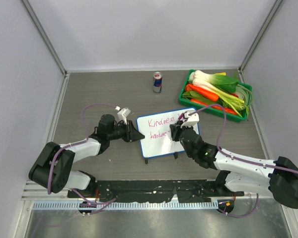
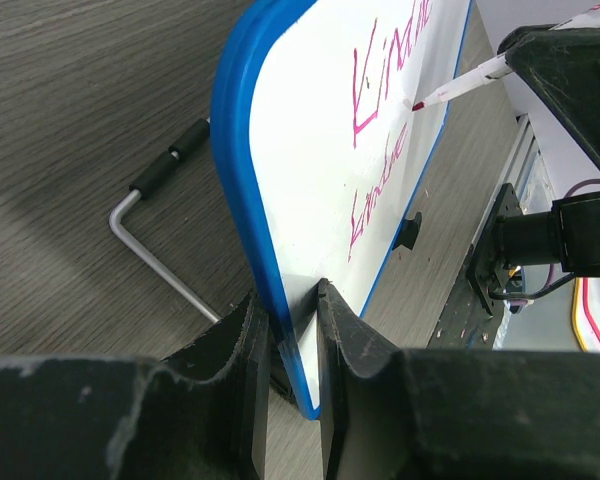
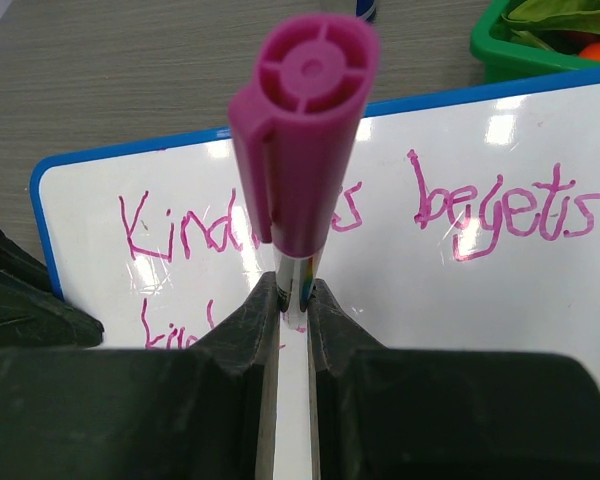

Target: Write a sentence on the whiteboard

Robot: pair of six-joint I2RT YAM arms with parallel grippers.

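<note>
The blue-rimmed whiteboard [image 1: 161, 147] stands tilted on its feet at the table's middle. My left gripper [image 1: 139, 135] is shut on its left edge; the left wrist view shows the rim [image 2: 242, 150] pinched between both fingers [image 2: 290, 300]. The magenta sentence [image 1: 161, 121] reads "Kindness begets" [image 3: 500, 205], with a partly written second line under it. My right gripper [image 3: 295, 290] is shut on a magenta marker [image 3: 305, 130], its capped end toward the camera. The marker's tip [image 2: 425, 102] rests against the board by the writing.
A drink can [image 1: 157, 82] stands behind the board. A green basket [image 1: 248, 104] of vegetables sits at the back right. The board's wire stand leg [image 2: 160, 265] juts out behind it. Grey walls close in the table on three sides.
</note>
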